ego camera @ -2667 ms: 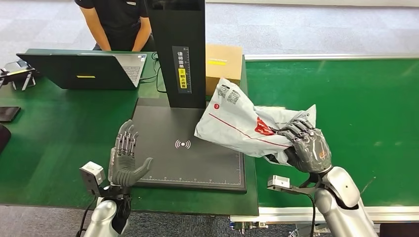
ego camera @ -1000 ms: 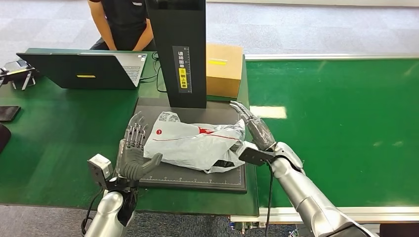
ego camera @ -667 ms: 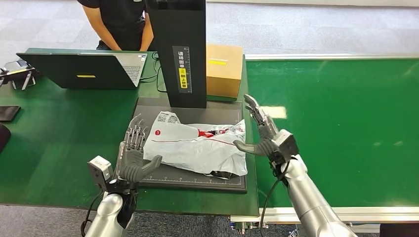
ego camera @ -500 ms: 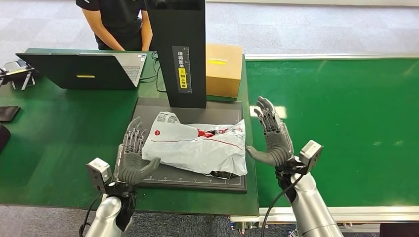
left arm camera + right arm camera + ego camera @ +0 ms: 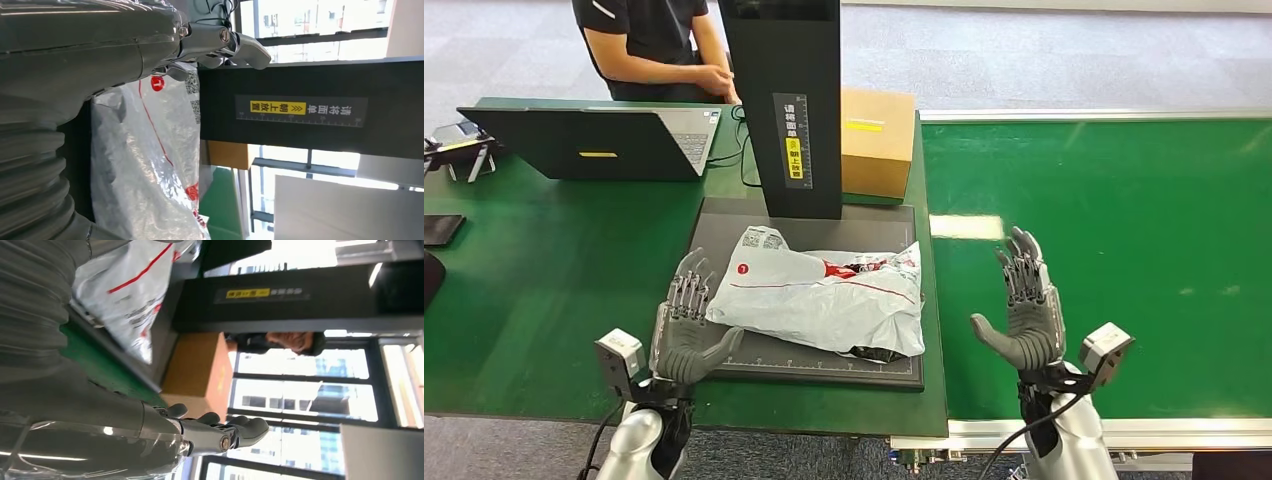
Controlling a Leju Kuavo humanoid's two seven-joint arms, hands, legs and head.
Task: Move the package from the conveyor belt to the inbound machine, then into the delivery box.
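The crumpled grey plastic mailer package with red markings (image 5: pixel 819 297) lies flat on the dark square scanning platform of the inbound machine (image 5: pixel 724 225), in front of its black upright column (image 5: pixel 784 100); the left hand (image 5: pixel 686 325) stands released, fingers spread, just beside the package's left edge; the right hand (image 5: pixel 1024 310) hovers released and empty over the green conveyor belt (image 5: pixel 1124 220), well apart from the package; a brown cardboard box (image 5: pixel 877 142) sits just right of the column.

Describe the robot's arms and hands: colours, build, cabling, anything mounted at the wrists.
Both arms are silver, smooth rounded shells. The left hand and right hand are dark grey, many-fingered, with metallic lighter segments along the fingers and a thick grey thumb. Each wrist carries a small light-grey box-shaped camera module on a bracket, with black cable running down the forearm. In the wrist views, grey ribbing covers each hand's palm and thumb base.
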